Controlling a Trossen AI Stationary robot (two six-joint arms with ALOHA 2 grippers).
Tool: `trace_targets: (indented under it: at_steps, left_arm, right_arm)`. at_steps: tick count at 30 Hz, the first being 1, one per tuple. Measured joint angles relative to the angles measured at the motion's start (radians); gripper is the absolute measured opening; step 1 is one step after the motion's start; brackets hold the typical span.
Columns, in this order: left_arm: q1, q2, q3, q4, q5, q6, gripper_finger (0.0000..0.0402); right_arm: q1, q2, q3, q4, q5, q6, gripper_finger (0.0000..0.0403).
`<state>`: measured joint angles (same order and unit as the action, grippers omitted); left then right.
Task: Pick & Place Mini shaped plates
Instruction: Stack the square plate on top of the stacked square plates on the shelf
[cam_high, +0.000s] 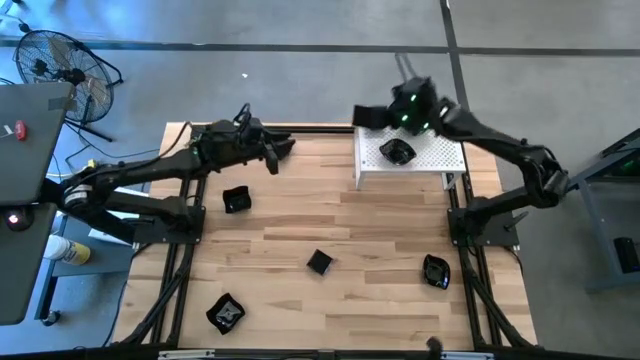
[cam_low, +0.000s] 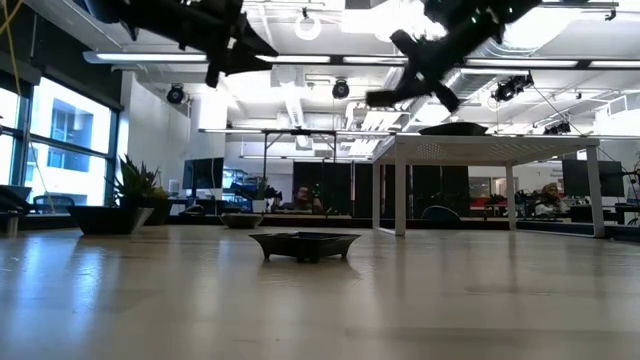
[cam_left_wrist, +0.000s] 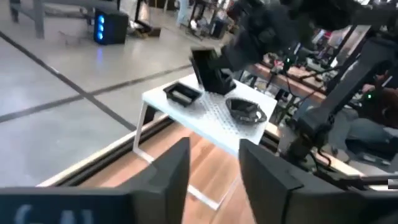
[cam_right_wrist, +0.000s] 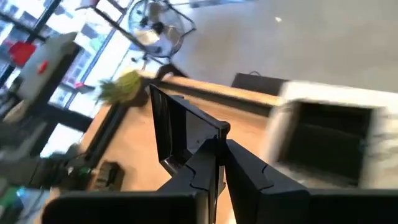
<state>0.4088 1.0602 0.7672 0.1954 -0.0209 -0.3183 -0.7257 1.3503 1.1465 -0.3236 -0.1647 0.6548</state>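
My right gripper (cam_high: 372, 118) is raised over the far-left corner of the white perforated stand (cam_high: 430, 160), shut on a square black plate (cam_right_wrist: 180, 134). Two black dishes rest flat on the stand: a rectangular one (cam_left_wrist: 182, 93) and a wavy-edged one (cam_left_wrist: 245, 111). Several more black plates lie on the wooden table (cam_high: 236, 199) (cam_high: 319, 262) (cam_high: 435, 270) (cam_high: 226, 313). My left gripper (cam_left_wrist: 214, 168) is open and raised above the table's far-left part, pointing toward the stand and touching nothing. My right gripper pinches the square plate by one rim (cam_right_wrist: 208, 146) between its two fingers (cam_right_wrist: 249, 177). The plate is lifted clear and stands tilted on edge, above the stand's far-left corner (cam_left_wrist: 208, 68).
The stand takes up the table's far-right part. A green leafy ball (cam_right_wrist: 121, 87) sits near the table's far-left corner. A fan (cam_high: 60, 65) and a desk stand beyond the left edge. Bare wood (cam_high: 330, 215) lies between the scattered plates.
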Motion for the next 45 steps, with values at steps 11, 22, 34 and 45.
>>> trace_targets:
  at_steps: [11,22,34,45]
  left_arm:
    - [-0.003,0.006,0.0,0.003,0.058,0.005,0.0008]
    - [-0.003,0.006,0.0,-0.027,0.057,0.001,0.0016]
    - [-0.003,0.006,0.0,-0.05,0.065,0.0,0.0017]
    - [-0.003,0.006,0.0,-0.073,0.066,0.0,0.0017]
  right_arm:
    - [-0.238,0.067,0.156,-0.244,-0.201,-0.152,0.0025]
    - [-0.273,0.316,0.378,-0.516,-0.317,-0.295,0.0025]
    - [-0.289,0.342,0.381,-0.529,-0.315,-0.302,0.0048]
    - [-0.293,0.331,0.381,-0.532,-0.314,-0.335,0.0084]
